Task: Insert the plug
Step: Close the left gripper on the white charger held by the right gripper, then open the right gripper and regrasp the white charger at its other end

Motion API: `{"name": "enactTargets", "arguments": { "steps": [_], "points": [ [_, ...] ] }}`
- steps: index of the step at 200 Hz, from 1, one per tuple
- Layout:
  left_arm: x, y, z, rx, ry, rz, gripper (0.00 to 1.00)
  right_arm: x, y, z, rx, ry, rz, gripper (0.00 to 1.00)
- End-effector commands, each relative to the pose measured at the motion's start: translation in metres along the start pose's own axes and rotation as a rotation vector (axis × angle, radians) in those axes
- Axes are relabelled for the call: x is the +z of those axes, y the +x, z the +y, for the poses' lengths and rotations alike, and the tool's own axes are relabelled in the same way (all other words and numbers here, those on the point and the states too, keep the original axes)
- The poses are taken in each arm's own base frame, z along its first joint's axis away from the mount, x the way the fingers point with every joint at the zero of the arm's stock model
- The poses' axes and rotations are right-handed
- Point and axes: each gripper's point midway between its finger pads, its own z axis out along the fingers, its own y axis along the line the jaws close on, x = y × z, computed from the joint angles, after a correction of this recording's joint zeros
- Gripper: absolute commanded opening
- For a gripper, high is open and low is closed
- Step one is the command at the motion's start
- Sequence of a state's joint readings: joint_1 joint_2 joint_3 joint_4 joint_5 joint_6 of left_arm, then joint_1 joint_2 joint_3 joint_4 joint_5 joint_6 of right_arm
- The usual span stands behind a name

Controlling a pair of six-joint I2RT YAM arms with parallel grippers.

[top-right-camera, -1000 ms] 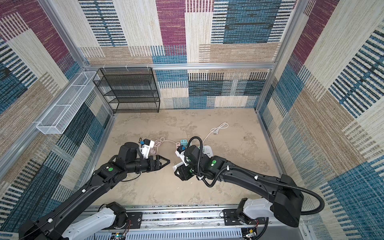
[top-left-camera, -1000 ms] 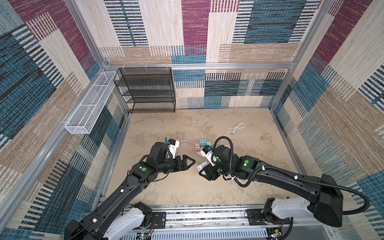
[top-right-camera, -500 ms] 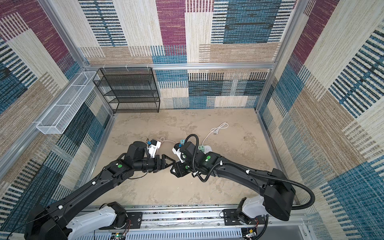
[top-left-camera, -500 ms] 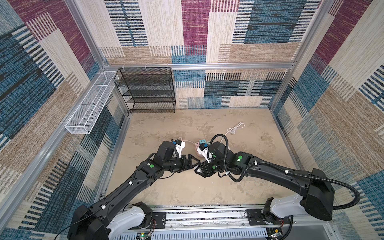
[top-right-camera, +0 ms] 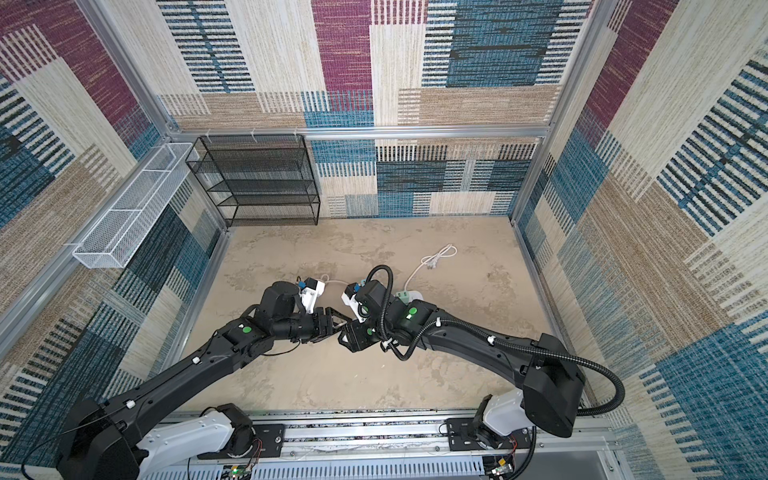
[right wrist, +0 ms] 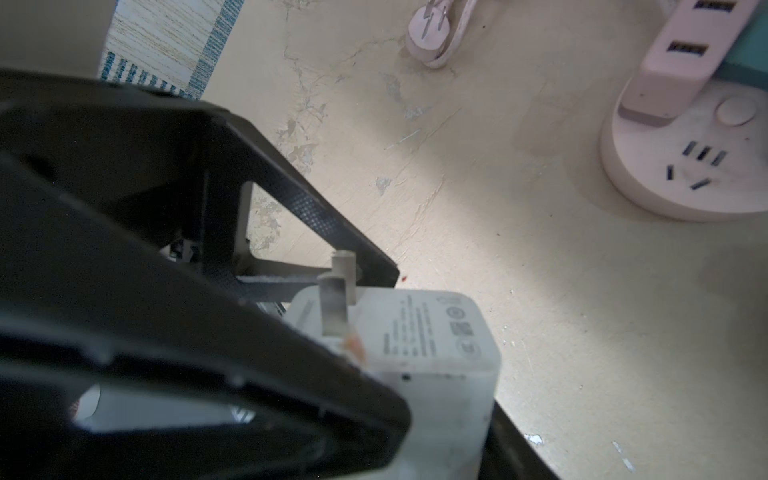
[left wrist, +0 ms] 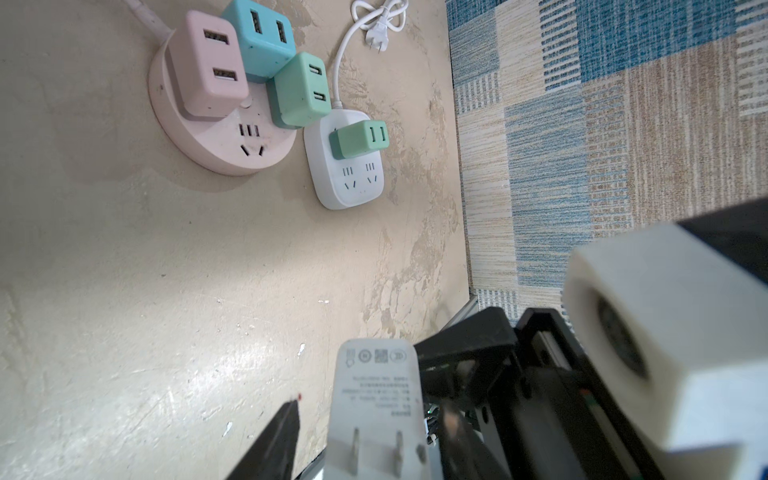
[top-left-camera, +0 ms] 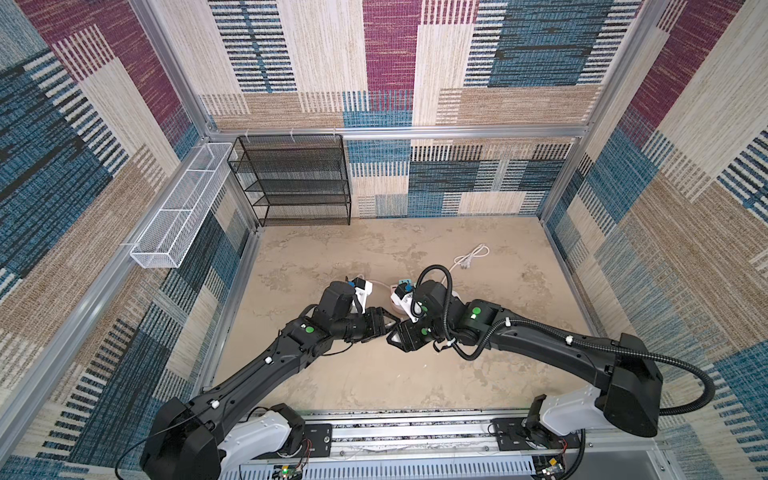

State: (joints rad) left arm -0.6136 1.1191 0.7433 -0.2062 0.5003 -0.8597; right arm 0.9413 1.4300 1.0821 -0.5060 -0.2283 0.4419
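The left gripper brackets the pronged end of the white plug. Its jaws stand apart, with one finger clear of the body. The right gripper clamps the plug's other end above the table. Treat this as a likely handover, with insertion still outstanding. You have free outlets on the pink socket hub and on the white socket strip, at 2 o'clock from the grippers.

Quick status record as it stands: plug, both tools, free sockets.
plug: white adapter, prongs bare, not inserted
right tool: shut on the adapter's body
left tool: fingers either side of its prong end, contact unclear
pink round strip: three USB cubes in, one socket free
white strip: green cube in, two sockets free
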Motion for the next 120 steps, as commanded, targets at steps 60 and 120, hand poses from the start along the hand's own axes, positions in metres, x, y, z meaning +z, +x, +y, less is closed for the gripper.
{"name": "enactTargets", "arguments": {
  "steps": [60,120],
  "points": [
    [0.013,0.008,-0.003,0.0,0.028,0.058,0.31,-0.005,-0.037,0.0,0.007,0.038,-0.148,0.0],
    [0.019,0.009,0.003,-0.024,0.009,0.067,0.0,-0.002,-0.041,-0.004,-0.027,0.066,-0.16,0.24]
  ]
}}
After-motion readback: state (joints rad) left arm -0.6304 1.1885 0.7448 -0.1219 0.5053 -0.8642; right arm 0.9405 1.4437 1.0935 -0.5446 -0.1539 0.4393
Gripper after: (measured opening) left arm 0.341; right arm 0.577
